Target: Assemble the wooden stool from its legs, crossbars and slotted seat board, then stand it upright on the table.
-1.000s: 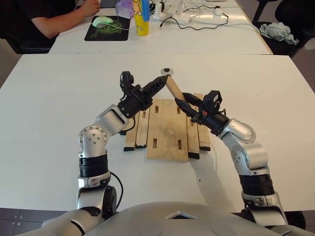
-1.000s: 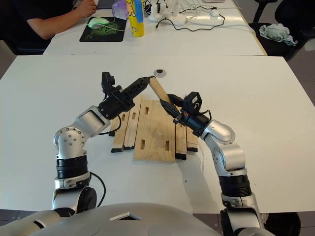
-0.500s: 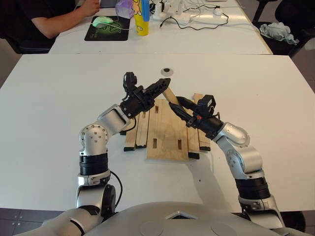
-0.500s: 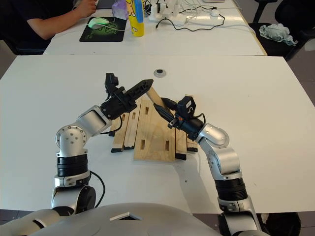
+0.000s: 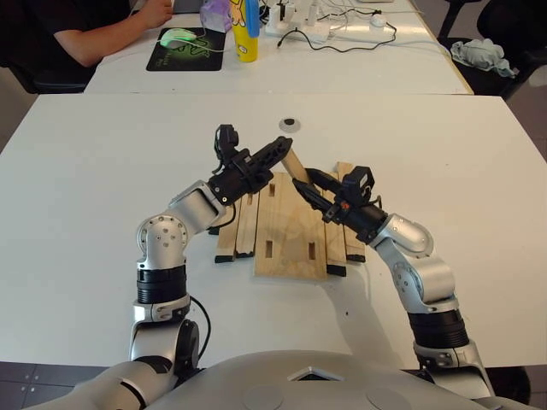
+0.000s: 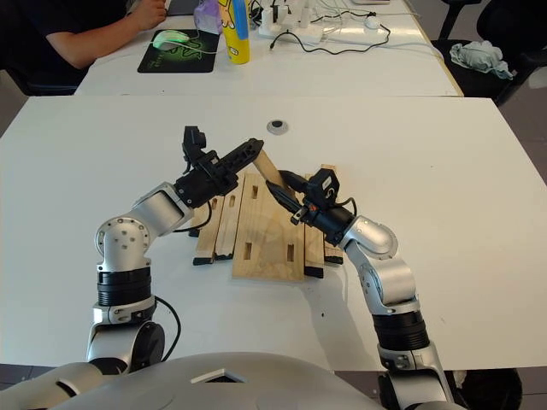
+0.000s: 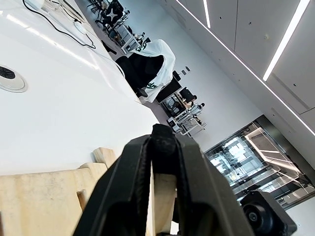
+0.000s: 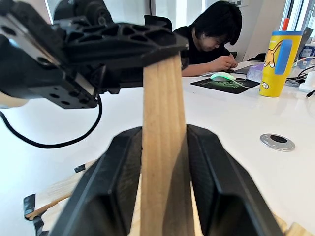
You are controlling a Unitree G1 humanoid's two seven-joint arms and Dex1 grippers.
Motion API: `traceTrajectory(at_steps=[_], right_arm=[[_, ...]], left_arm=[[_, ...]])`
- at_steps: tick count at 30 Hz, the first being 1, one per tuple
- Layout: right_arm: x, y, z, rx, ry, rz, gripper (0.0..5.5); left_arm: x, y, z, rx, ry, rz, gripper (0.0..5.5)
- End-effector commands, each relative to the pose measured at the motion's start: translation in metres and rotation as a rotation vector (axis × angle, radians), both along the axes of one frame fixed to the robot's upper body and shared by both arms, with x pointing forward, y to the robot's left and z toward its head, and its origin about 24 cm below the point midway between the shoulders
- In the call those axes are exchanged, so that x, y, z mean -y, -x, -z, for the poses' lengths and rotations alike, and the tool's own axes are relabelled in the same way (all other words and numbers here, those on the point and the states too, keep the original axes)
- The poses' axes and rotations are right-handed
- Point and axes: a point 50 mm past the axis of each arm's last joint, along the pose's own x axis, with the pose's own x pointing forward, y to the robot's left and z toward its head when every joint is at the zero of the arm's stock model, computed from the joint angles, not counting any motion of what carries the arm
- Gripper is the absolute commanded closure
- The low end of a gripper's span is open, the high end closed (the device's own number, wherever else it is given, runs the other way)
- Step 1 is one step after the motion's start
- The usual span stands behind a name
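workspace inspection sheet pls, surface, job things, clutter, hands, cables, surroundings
surface: white table, parts near its middle
job's things: slotted seat board lying flat; wooden pieces flat along both its sides; one wooden bar held tilted above the board
clutter: round grommet set in the table
hands: left hand and right hand both shut on the wooden bar, the left at its upper end
cables: cords on the rear table
surroundings: rear table carries a yellow cup, mouse pad; grey cloth on the chair beside it
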Motion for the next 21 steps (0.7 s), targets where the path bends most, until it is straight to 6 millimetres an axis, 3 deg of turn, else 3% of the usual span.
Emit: traceTrajectory(at_steps=[1, 6, 8, 14, 21], right_arm=[[-0.002, -0.001, -0.001, 0.001, 0.004, 0.011, 4.18], [0.001, -0.006, -0.002, -0.036, -0.037, 0.043, 4.18], [0.002, -0.007, -0.001, -0.033, -0.02, 0.065, 3.72], [0.014, -0.005, 0.007, -0.08, 0.001, 0.131, 3.68], [0.035, -0.008, 0.013, -0.101, -0.004, 0.282, 3.68]], left_arm=[[-0.004, -0.004, 0.002, 0.013, -0.042, -0.044, 4.99], [-0.01, -0.008, 0.002, 0.062, -0.121, -0.111, 5.03], [-0.013, -0.009, 0.002, 0.075, -0.128, -0.148, 5.03], [-0.031, -0.011, -0.004, 0.115, -0.149, -0.279, 5.07], [-0.069, 0.01, -0.014, 0.12, -0.148, -0.531, 5.07]])
